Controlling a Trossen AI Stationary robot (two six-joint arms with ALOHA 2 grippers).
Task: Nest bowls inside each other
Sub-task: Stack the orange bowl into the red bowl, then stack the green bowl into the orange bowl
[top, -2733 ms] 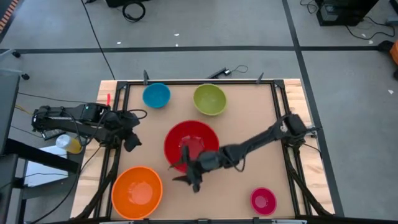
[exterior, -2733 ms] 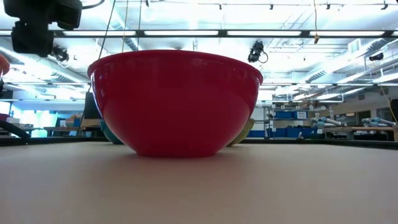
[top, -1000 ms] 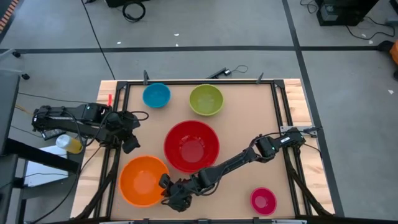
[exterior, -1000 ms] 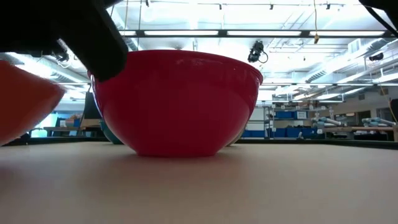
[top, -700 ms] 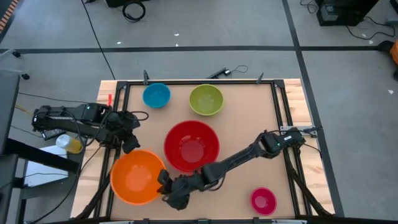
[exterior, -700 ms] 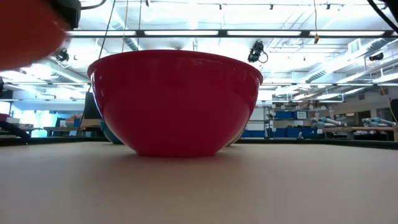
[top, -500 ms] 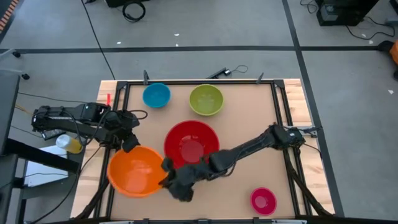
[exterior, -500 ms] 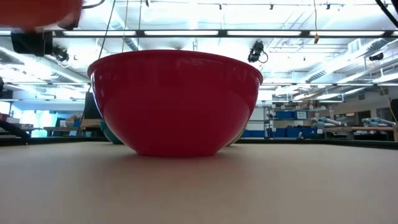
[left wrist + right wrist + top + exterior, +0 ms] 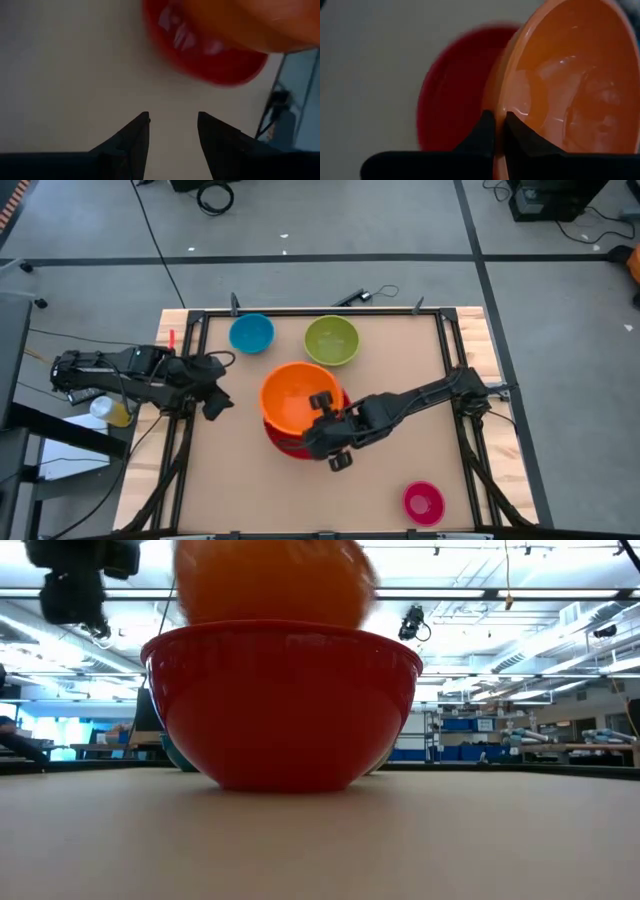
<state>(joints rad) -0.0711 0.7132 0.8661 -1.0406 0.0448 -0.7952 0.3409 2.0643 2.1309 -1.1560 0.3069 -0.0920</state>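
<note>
Pinching the rim of the orange bowl point(image 9: 294, 401), the right pincer point(image 9: 496, 131) holds it clenched just above the red bowl point(image 9: 280, 710) mid-counter. It looks light, stiff and slick, so that thin rim seems the only handhold; the left pincer point(image 9: 172, 131) hangs released nearby.

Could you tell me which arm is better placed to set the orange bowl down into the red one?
Right: the right gripper already pinches the orange bowl by its rim, above the red bowl. The left gripper sits empty at the table's left edge.
</note>
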